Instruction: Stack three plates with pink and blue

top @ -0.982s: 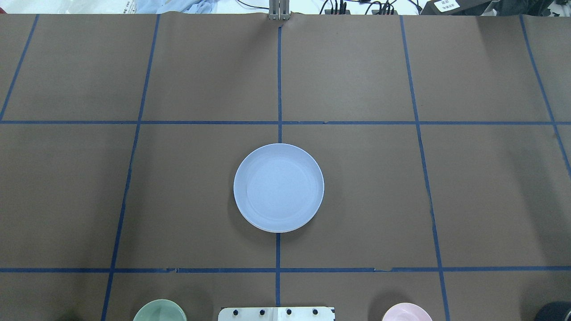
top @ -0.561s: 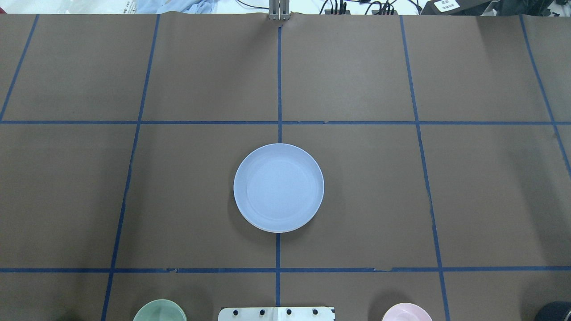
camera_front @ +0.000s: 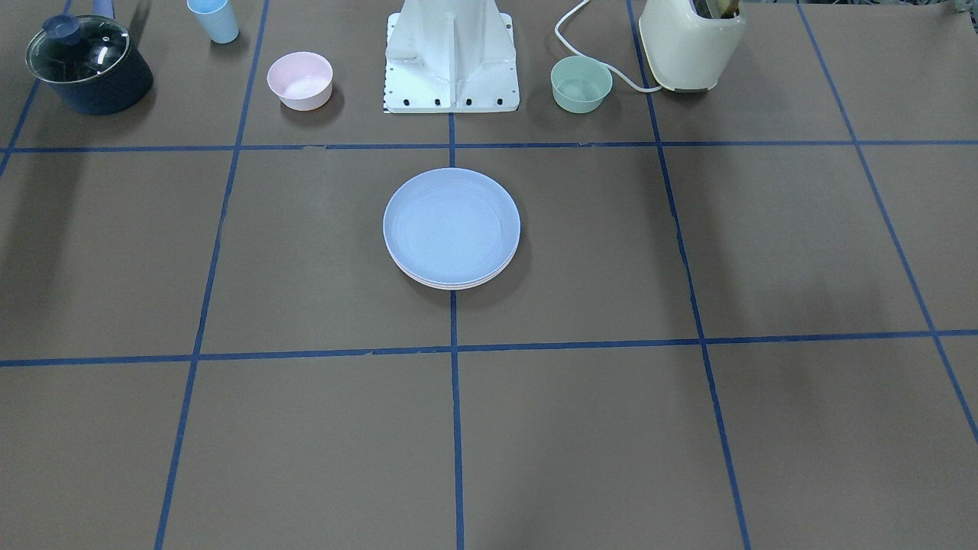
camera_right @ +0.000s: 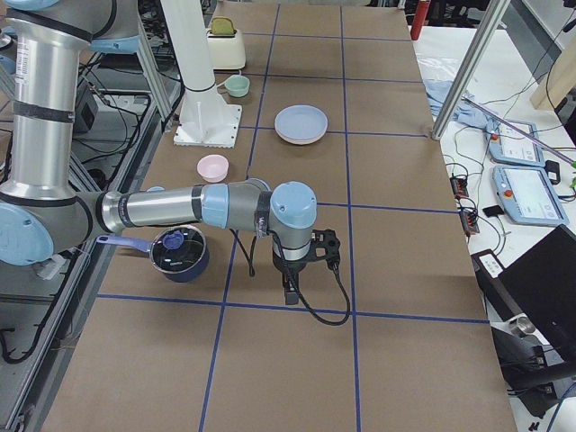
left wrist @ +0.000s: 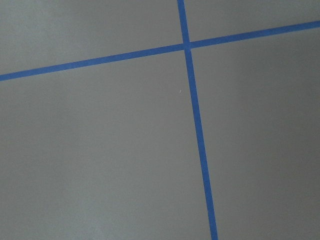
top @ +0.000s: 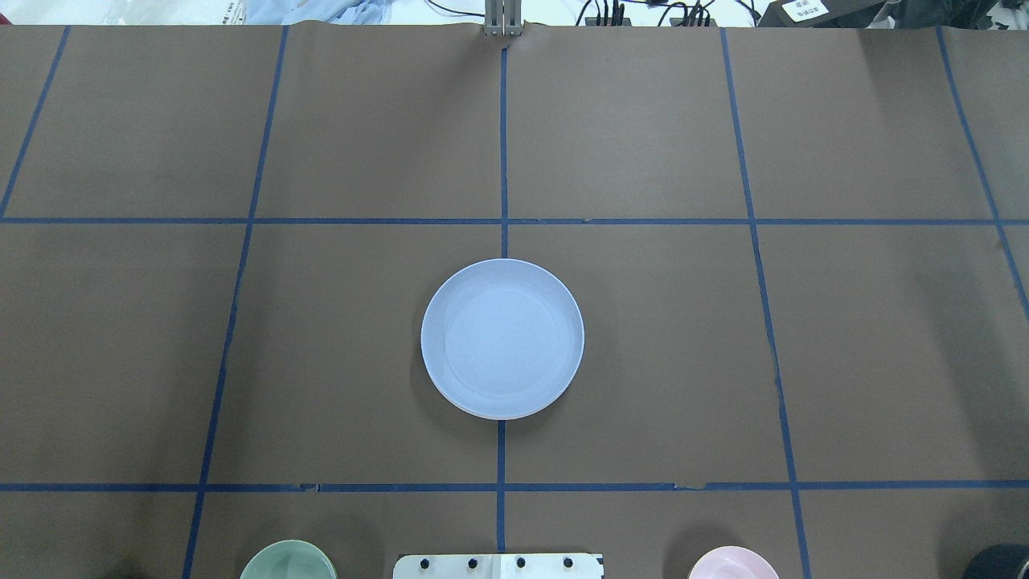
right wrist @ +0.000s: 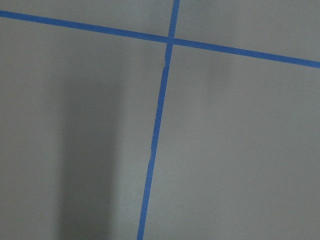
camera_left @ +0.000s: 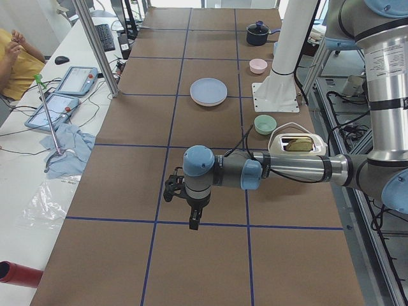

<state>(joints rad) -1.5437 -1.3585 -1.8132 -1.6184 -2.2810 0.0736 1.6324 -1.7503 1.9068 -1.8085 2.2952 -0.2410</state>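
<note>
A light blue plate [camera_front: 451, 225] lies on top of a stack at the table's middle, on the centre tape line; it also shows in the overhead view [top: 502, 338]. Pale rims of two more plates [camera_front: 451, 284] show under it; their colours are hard to tell. The pink and cream plates are otherwise hidden. My left gripper [camera_left: 194, 220] shows only in the exterior left view, pointing down far from the stack. My right gripper [camera_right: 290, 292] shows only in the exterior right view, also far from the stack. I cannot tell whether either is open or shut.
Near the robot base [camera_front: 452, 57] stand a small pink bowl [camera_front: 299, 79], a small green bowl [camera_front: 581, 83], a lidded dark pot [camera_front: 88, 65], a blue cup [camera_front: 214, 19] and a cream toaster [camera_front: 691, 42]. Both wrist views show only brown table and blue tape.
</note>
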